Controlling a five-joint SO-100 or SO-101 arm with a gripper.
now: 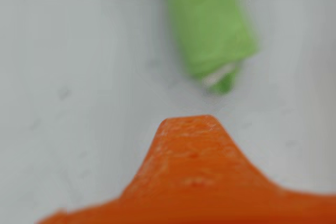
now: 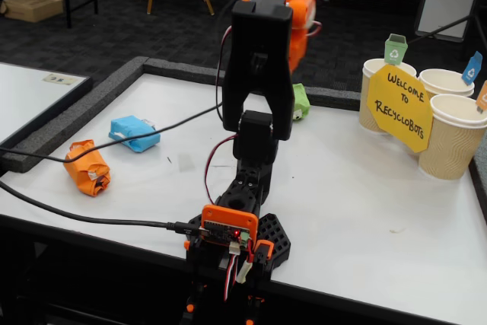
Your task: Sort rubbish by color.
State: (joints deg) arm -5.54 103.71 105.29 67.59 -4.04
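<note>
Wrist view gives you the green wad [image 1: 210, 27] blurred at upper centre on the white table [image 1: 79, 103], apart from the orange gripper [image 1: 191, 124] tip below it; you cannot tell how its jaws stand. In the fixed view, the orange wad [image 2: 87, 167] and blue wad [image 2: 134, 133] sit centre left.

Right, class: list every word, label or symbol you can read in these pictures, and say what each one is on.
"WELCOME TO RECYCLOBOTS": yellow sign in front of the cups.
Recycling symbols, no words: green flag and blue flag standing in the cups.
Circuit board markings: too small to read.
Wrist view: no text.
</note>
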